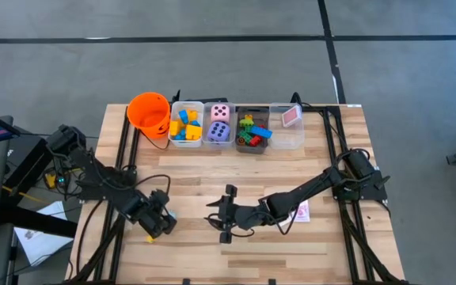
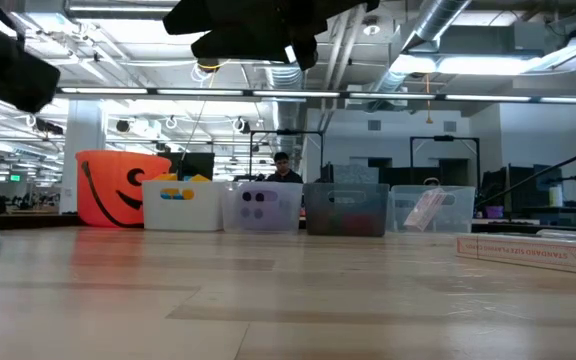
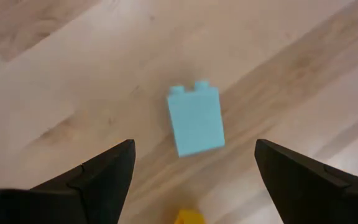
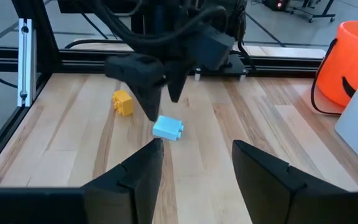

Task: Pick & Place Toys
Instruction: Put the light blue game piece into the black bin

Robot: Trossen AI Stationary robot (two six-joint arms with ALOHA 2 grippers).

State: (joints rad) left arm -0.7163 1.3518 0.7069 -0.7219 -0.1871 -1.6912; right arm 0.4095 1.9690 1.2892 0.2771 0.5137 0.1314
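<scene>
A light-blue block [image 3: 195,121] is lying on the table [image 1: 323,245] just under the left gripper [image 4: 160,102], whose fingers are spread wide around it, with a yellow block [image 4: 122,102] nearby. The right gripper [image 1: 225,214] is hovering mid-table, half-parted and empty. Behind, bins are holding blocks [image 1: 184,125], dice [image 1: 220,122] and a card [image 1: 291,116]; only the wrist views are showing the light-blue block clearly.

text: nothing I can read | flat box [image 2: 534,249] on my table: a red printed line, too blurred to make out | orange bucket [image 2: 118,187]: black drawn face, no letters
</scene>
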